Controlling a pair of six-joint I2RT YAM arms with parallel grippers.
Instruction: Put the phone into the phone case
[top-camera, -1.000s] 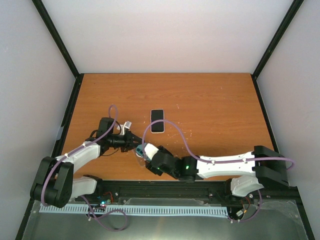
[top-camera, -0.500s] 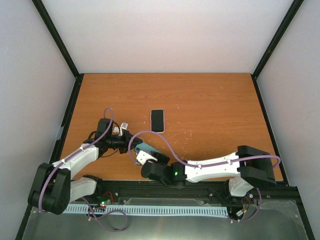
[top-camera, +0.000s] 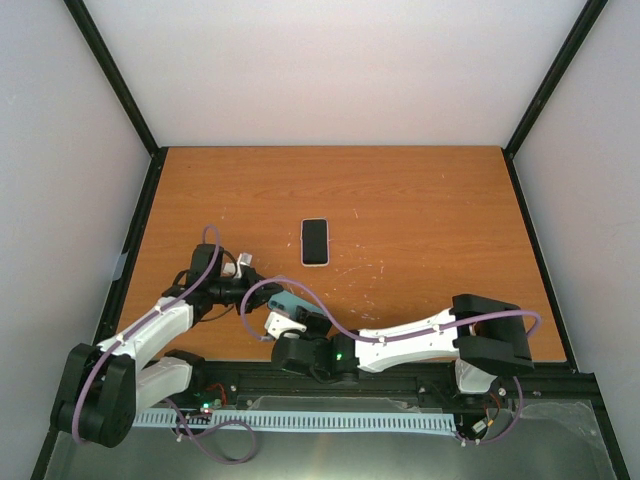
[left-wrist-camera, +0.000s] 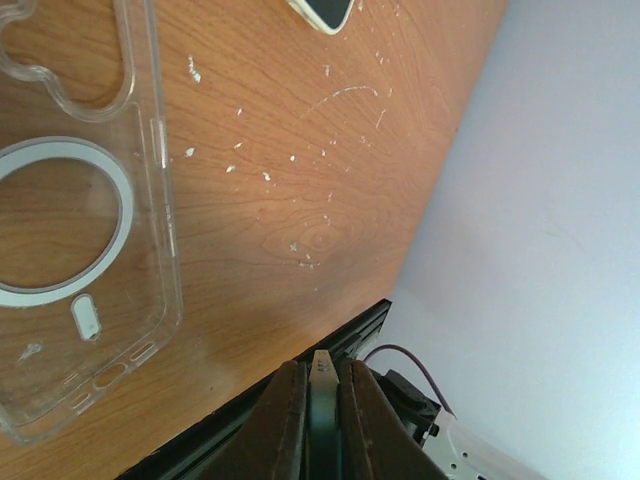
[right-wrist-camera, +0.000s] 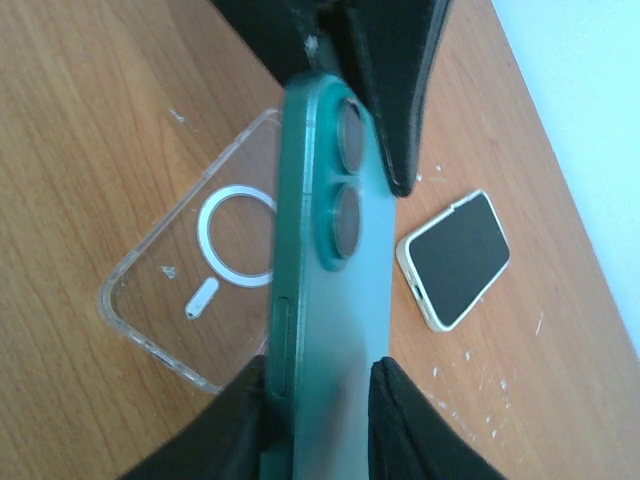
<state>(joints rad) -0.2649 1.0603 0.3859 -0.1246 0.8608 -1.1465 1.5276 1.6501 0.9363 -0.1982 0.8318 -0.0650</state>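
A teal phone (right-wrist-camera: 330, 300) is held off the table, edge up, by my left gripper. My right gripper (right-wrist-camera: 320, 392) is closing on its lower part, one finger at each flat face. My left gripper (left-wrist-camera: 321, 372) is shut on its camera end, where only a thin sliver of the phone (left-wrist-camera: 323, 420) shows between the fingers (right-wrist-camera: 395, 90). From above, the phone (top-camera: 288, 301) sits between the left gripper (top-camera: 250, 286) and the right gripper (top-camera: 287, 320). The clear phone case (right-wrist-camera: 170, 300) lies flat and open side up on the table just beneath, also in the left wrist view (left-wrist-camera: 80, 200).
A second phone (top-camera: 315, 242) in a cream case lies screen up on the wooden table (top-camera: 430, 210), beyond the grippers. The table's black front rail (top-camera: 400, 375) runs right behind the right wrist. White specks dot the wood near the cream phone (right-wrist-camera: 455, 258).
My right gripper is closing on the teal phone and its arm has pulled left and nearer the front edge. The left gripper has stayed shut on the phone, shifting slightly toward the front.
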